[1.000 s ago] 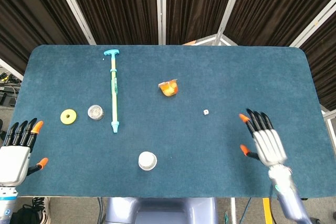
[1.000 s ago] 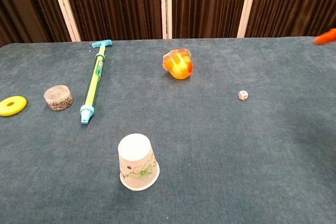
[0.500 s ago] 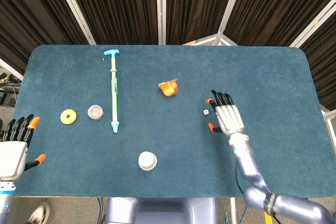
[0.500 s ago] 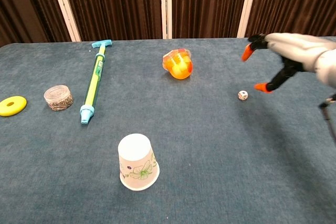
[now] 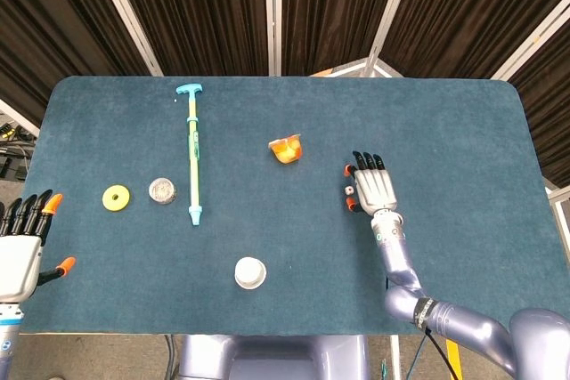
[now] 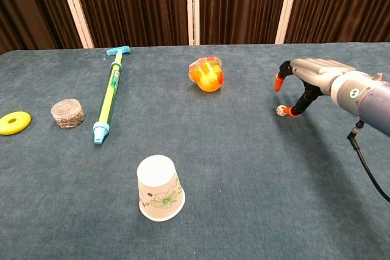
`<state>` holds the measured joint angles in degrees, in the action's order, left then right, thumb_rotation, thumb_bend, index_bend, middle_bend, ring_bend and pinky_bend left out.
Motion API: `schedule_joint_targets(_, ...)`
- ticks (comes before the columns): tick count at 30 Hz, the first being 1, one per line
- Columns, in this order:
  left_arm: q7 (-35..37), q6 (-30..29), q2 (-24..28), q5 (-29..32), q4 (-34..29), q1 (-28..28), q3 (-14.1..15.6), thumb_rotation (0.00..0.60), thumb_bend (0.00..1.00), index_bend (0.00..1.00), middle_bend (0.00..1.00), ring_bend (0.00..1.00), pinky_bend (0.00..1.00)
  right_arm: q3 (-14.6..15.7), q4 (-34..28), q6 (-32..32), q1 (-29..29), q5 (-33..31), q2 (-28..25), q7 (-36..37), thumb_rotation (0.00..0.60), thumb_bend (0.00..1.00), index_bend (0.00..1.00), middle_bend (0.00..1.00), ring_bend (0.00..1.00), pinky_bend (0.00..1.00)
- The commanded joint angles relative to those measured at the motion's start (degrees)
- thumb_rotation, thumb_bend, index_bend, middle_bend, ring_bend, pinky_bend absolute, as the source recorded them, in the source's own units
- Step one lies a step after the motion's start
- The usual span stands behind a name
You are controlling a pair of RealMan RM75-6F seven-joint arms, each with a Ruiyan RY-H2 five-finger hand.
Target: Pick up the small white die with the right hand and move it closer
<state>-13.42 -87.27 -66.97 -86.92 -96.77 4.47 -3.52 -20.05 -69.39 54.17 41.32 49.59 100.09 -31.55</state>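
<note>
The small white die (image 5: 349,190) (image 6: 281,111) lies on the blue table right of centre. My right hand (image 5: 371,188) (image 6: 312,76) hovers just right of and over it, fingers apart and holding nothing. In the chest view one orange fingertip (image 6: 294,112) sits right beside the die, another (image 6: 278,83) is raised above it; I cannot tell whether either touches it. My left hand (image 5: 22,244) hangs off the table's near left edge, fingers spread and empty; only the head view shows it.
An orange toy (image 5: 286,149) (image 6: 207,74) lies behind and left of the die. An upturned paper cup (image 5: 250,272) (image 6: 159,187) stands near the front. A teal-and-yellow pump (image 5: 193,153), a small clear jar (image 5: 162,190) and a yellow ring (image 5: 116,198) lie at the left.
My right hand has swept in from the right and come down beside the die. The die has not moved. My left hand has drifted slightly left.
</note>
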Motion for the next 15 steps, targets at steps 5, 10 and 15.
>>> schedule_joint_targets(5, 0.24, -0.47, 0.25, -0.44, -0.38, -0.07, 0.15, 0.6, 0.05, 0.0, 0.0, 0.0, 0.0, 1.24, 2.29, -0.56, 0.62, -0.9, 1.15, 0.8, 0.6, 0.23, 0.38, 0.06, 0.0, 0.0)
schedule_joint_targets(10, 0.33, -0.8, 0.42, -0.78, -0.66, -0.15, 0.29, 0.6, 0.05, 0.0, 0.0, 0.0, 0.0, 1.54, 4.25, -0.9, 1.11, -1.1, 2.12, 1.82, 0.6, 0.24, 0.42, 0.08, 0.0, 0.0)
schedule_joint_targets(15, 0.53, -0.99, 0.6, -0.83, -0.85, -0.16, 0.27, 0.6, 0.05, 0.0, 0.0, 0.0, 0.0, 1.78, 7.2, -1.41, 1.72, -0.89, 3.26, 2.91, 0.6, 0.25, 0.42, 0.09, 0.0, 0.0)
